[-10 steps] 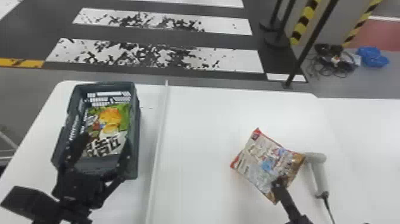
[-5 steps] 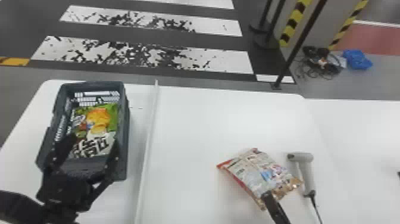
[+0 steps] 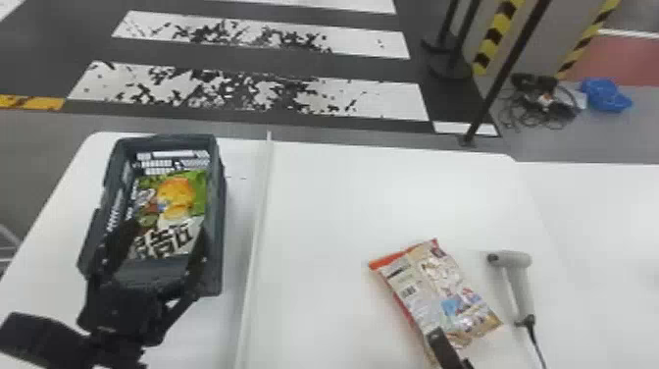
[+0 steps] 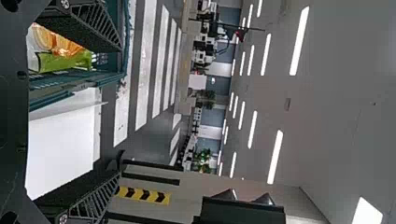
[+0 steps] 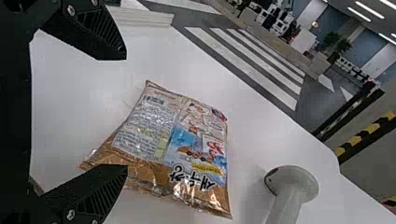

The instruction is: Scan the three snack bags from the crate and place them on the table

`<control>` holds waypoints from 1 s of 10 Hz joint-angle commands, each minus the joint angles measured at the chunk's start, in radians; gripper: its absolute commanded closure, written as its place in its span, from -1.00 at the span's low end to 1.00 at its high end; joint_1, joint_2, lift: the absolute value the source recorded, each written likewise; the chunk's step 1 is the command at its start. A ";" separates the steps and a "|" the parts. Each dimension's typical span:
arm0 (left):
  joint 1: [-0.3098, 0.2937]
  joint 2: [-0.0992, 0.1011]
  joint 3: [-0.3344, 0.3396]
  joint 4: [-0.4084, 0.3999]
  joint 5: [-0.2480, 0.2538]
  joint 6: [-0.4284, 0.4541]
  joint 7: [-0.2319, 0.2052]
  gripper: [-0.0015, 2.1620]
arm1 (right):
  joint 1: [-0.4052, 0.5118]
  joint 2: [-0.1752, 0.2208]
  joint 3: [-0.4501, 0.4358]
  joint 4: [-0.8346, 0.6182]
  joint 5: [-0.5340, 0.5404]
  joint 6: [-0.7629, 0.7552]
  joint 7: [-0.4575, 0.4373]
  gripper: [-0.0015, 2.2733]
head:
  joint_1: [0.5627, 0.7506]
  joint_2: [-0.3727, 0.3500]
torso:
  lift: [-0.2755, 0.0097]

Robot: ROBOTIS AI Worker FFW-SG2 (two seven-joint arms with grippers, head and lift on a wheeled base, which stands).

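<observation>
Snack bag [image 3: 441, 289] in tan and red lies on a white table [image 3: 333, 196], near a gray handheld scanner [image 3: 519, 279] standing apart from it. The right claw [image 3: 441, 346] is at the bag's near edge, its fingers spread wide and gripping nothing; whether one touches the wrapper cannot be told. Across a pale strip [image 3: 255, 235], the left claw [image 3: 167, 228] hovers over a dark crate [image 3: 166, 140], fingers also wide apart and empty, with a green-and-orange packet [image 3: 176, 196] inside the crate.
</observation>
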 commanded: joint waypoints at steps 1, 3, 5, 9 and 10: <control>0.000 -0.002 0.000 0.004 0.001 -0.017 0.003 -0.94 | -0.019 0.000 -0.008 -0.024 0.081 0.005 0.023 -0.91 | 0.41 -0.14 | 0.67; 0.000 0.000 0.000 0.004 0.001 -0.023 0.005 -0.94 | -0.110 0.000 -0.040 -0.001 0.278 0.024 0.207 -0.85 | 0.41 -0.10 | 0.67; 0.000 0.001 0.000 0.003 0.001 -0.023 0.005 -0.94 | -0.217 0.000 -0.094 0.108 0.389 -0.041 0.328 0.08 | 0.41 -0.03 | 0.67; 0.000 0.001 0.002 0.003 -0.002 -0.023 0.000 -0.94 | -0.329 -0.009 -0.163 0.260 0.558 -0.148 0.334 0.95 | 0.41 -0.24 | 0.67; 0.002 0.001 0.002 0.006 -0.002 -0.026 -0.002 -0.94 | -0.366 -0.014 -0.178 0.323 0.561 -0.148 0.334 0.95 | 0.41 -0.31 | 0.67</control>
